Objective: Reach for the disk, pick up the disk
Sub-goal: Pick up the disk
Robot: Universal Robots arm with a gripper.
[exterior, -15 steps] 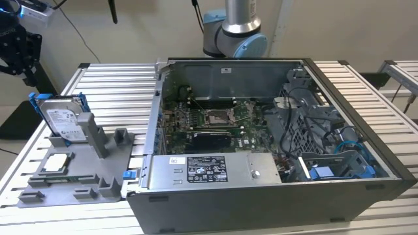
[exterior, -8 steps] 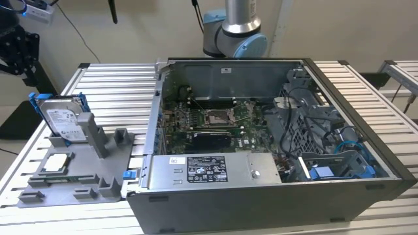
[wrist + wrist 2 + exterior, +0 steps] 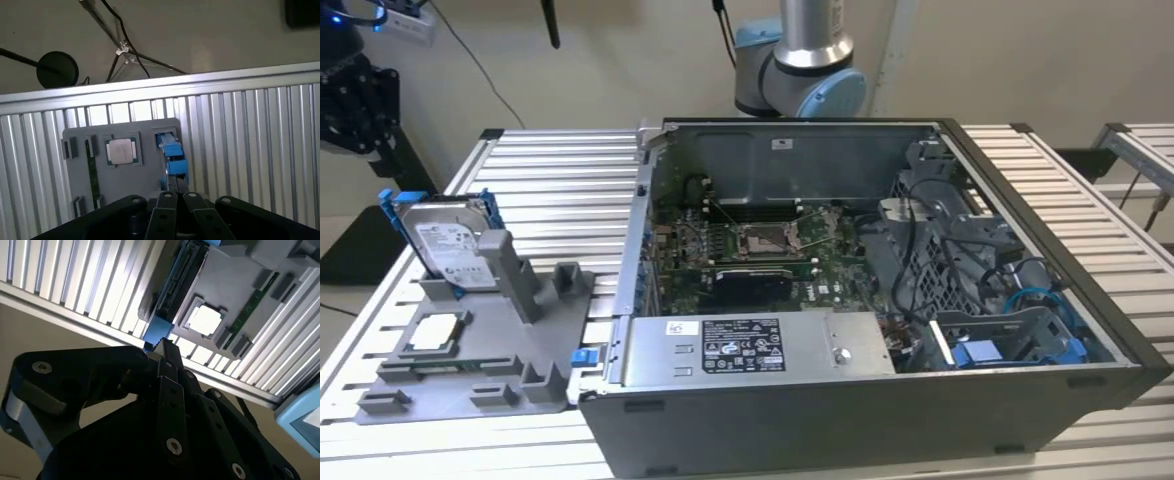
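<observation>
Disk point(image 3: 172, 151) upright in holder point(image 3: 145, 175), under gripper point(image 3: 175, 184) & clear of closed jaws.

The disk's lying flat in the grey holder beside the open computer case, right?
Not flat: the disk stands upright on its edge in the grey holder beside the open computer case, as the exterior view shows.

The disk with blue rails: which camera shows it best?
The exterior view: the disk stands upright in the grey holder, its labelled face showing. Both wrist views catch it edge-on, mostly its blue rail.
</observation>
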